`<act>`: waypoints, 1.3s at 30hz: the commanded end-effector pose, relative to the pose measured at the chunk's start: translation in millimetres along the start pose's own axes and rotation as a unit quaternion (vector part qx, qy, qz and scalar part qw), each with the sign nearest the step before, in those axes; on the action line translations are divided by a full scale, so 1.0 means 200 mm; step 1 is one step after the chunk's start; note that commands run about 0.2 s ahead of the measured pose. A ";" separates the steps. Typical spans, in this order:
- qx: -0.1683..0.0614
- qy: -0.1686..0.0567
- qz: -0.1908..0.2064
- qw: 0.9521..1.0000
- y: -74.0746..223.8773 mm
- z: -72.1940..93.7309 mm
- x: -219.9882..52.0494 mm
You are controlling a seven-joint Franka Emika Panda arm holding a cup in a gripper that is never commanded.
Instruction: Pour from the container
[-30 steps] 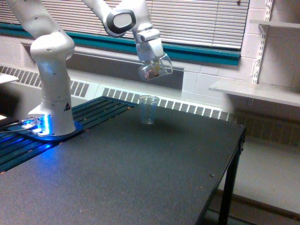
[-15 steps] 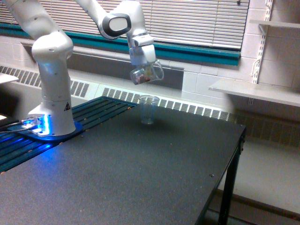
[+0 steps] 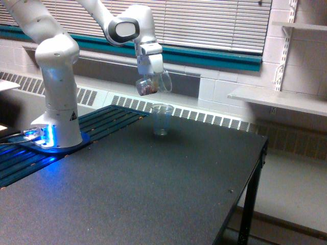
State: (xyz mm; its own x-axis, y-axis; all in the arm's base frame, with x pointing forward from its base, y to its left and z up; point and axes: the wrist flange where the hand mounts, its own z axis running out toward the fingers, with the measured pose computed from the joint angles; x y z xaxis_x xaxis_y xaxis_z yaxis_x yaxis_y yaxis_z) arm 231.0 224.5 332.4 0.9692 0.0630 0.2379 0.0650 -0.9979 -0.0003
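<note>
1. Your gripper (image 3: 151,77) holds the cup (image 3: 152,86), a small clear vessel, in the air above the table (image 3: 153,194); the jaws are clamped on the cup, one at each side of its wall
2. Contents of the cup: a small dark, reddish-brown mass sits in the lower end, toward the exterior view's left; what it is made of cannot be told at this size
3. A tall cup (image 3: 162,119), clear with a faint bluish tint, stands upright on the table near its far edge; whether it holds anything cannot be told
4. The cup hangs directly under your gripper, touching it, with part of its body reaching out to the exterior view's right past the jaws
5. Relative to the tall cup, the cup is higher and slightly to the exterior view's left; the two are apart, with clear air between them
6. The cup is tilted, its long axis lying closer to level than to upright; the end at the exterior view's left sits a little lower. Which end is the mouth cannot be told
7. The arm (image 3: 56,76) rises from a base (image 3: 48,138) lit blue on the table at the exterior view's left, then bends over toward the window blinds (image 3: 214,23)
8. A shelf (image 3: 278,99) is fixed to the wall at the exterior view's right, well apart from both cups
</note>
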 end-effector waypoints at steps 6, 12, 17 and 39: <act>-0.026 -0.050 -0.027 0.998 -0.04 0.15 -0.09; -0.031 -0.065 -0.034 0.997 -0.07 0.19 -0.10; -0.035 -0.081 -0.044 0.995 -0.10 0.23 -0.11; -0.058 -0.112 -0.095 0.987 -0.23 0.26 0.00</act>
State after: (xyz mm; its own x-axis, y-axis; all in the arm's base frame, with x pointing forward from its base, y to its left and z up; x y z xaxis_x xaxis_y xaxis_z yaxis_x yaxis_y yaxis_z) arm 238.0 266.7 284.1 0.9798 0.1988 0.0236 0.1945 -0.9732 0.1230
